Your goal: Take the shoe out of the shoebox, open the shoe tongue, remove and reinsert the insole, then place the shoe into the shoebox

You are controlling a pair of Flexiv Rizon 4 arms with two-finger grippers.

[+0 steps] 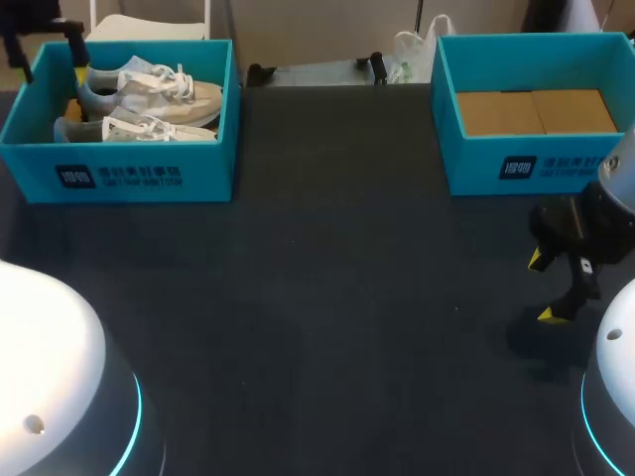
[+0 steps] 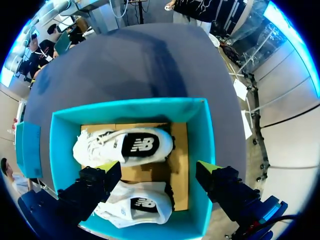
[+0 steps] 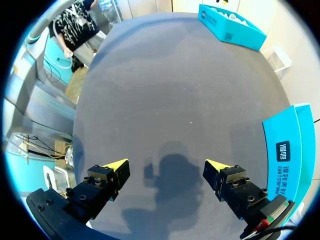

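Since both shoes [image 1: 149, 104] lie inside the left box [image 1: 129, 174], at the far left of the table [image 1: 317, 317] in the head view, I judge the task barely begun: neither shoe is out yet. Dark parts of the left arm [image 1: 77, 45] show over that box's far corner, which suits a reach down from above. The right box [image 1: 526, 109], at the far right, shows only its brown cardboard floor. The right gripper [image 1: 543, 288] hangs low over the table in front of it, fingers spread, holding nothing.

From the left wrist, the left gripper [image 2: 157, 167] looks straight down into the left box. Its fingers stand wide apart and touch nothing. The closer shoe [image 2: 137, 207] lies below and between them, and the farther shoe [image 2: 125, 146] lies just ahead. Both shoes rest on their soles on the cardboard, side by side. The wide spread probably serves to straddle a shoe across its width before closing. I cannot tell how high above the shoes the tips are.

From the right wrist, the right gripper hovers over bare table with its shadow beneath, fingers open and empty. The right box's wall stands just beside one finger, and the left box is well apart across the table. I judge this arm parked clear of the pick, to the right of the open middle where the tongue and insole work could need a second grip.
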